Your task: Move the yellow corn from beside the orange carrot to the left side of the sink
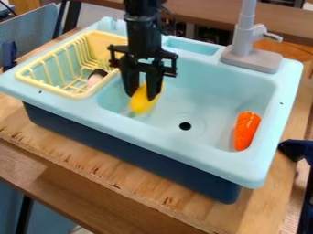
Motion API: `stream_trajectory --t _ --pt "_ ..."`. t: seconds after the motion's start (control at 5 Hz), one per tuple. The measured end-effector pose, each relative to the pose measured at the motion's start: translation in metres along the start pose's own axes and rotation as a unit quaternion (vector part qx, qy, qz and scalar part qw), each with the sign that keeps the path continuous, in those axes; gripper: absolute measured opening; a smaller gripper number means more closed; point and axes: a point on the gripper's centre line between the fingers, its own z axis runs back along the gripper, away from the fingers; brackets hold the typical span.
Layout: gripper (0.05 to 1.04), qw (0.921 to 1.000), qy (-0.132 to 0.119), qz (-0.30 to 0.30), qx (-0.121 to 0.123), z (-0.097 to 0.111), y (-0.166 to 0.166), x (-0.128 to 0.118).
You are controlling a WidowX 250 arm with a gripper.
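Note:
The black gripper hangs from the top of the view over the left part of the light blue sink basin. It is right at a yellow toy, partly covering its upper part, and I cannot tell whether it holds it. The toy's rounded lower end shows beneath the gripper, near the basin's front left corner. An orange carrot-like toy lies along the basin's right side, well apart from the gripper. The dark drain hole is between the two toys.
A pale yellow dish rack sits at the sink's left, with a dark and pinkish item inside. The grey faucet rises at the back right. The sink stands on a wooden table, and a dark blue object is at the right edge.

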Motion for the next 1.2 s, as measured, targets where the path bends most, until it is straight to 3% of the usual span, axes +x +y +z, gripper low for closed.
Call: stream_trajectory --t 0.2,0.4,0.6,0.8,1.0,1.2 --pt "0.450 0.9999 0.010 -0.010 0.002 -0.009 -0.005 0.000" --pt "0.525 0.9998 0.012 -0.019 -0.001 -0.010 -0.017 -0.001" --pt "0.845 0.9998 0.017 -0.012 0.006 -0.010 -0.017 -0.002" --pt "1.003 0.9992 0.028 -0.019 0.020 -0.010 -0.019 -0.006" --pt "1.000 0.9994 0.008 -0.009 0.032 0.006 -0.016 -0.008" --pt "1.000 0.9973 -0.038 -0.018 0.060 0.060 -0.019 -0.026"
